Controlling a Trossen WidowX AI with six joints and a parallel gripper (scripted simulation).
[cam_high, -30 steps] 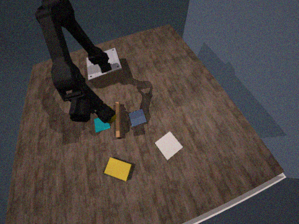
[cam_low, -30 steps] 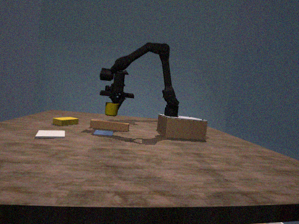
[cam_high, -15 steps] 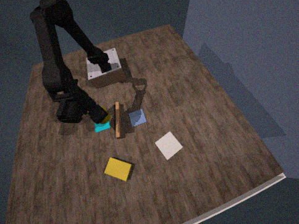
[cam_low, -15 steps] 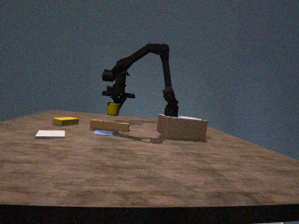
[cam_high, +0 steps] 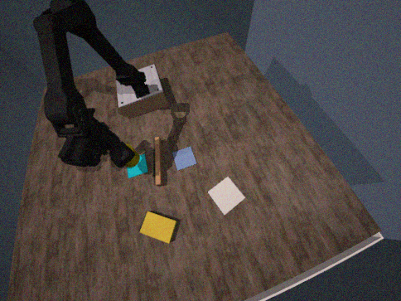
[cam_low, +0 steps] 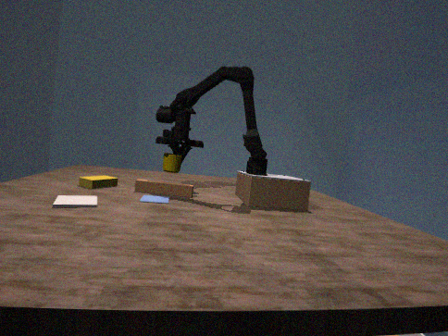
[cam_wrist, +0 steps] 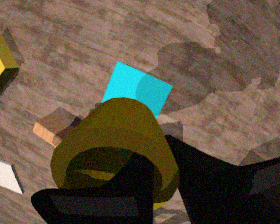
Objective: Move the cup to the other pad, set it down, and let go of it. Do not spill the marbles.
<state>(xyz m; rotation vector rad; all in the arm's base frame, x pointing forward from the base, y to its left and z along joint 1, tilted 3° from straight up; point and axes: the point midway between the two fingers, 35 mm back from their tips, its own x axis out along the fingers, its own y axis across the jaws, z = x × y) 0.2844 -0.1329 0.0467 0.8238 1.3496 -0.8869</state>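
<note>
The yellow cup (cam_high: 134, 157) (cam_low: 171, 163) (cam_wrist: 107, 120) is held in the air, roughly upright, above the table. My gripper (cam_low: 178, 153) is shut on the cup's wall, with one finger inside the cup in the wrist view. The cyan pad (cam_high: 137, 170) (cam_wrist: 125, 82) lies just below and beside the cup, partly covered by it in the top view and the wrist view. The blue pad (cam_high: 185, 158) (cam_low: 155, 199) lies on the other side of the wooden bar. The marbles cannot be made out clearly inside the cup.
The low wooden bar (cam_high: 157, 162) (cam_low: 164, 188) (cam_wrist: 46, 134) stands between the two pads. A yellow block (cam_high: 158, 227) (cam_low: 98, 181) (cam_wrist: 7, 59) and a white flat square (cam_high: 226, 196) (cam_low: 75, 201) (cam_wrist: 9, 176) lie farther out. A box with a pale top (cam_high: 141, 109) (cam_low: 273, 192) is near the arm's base.
</note>
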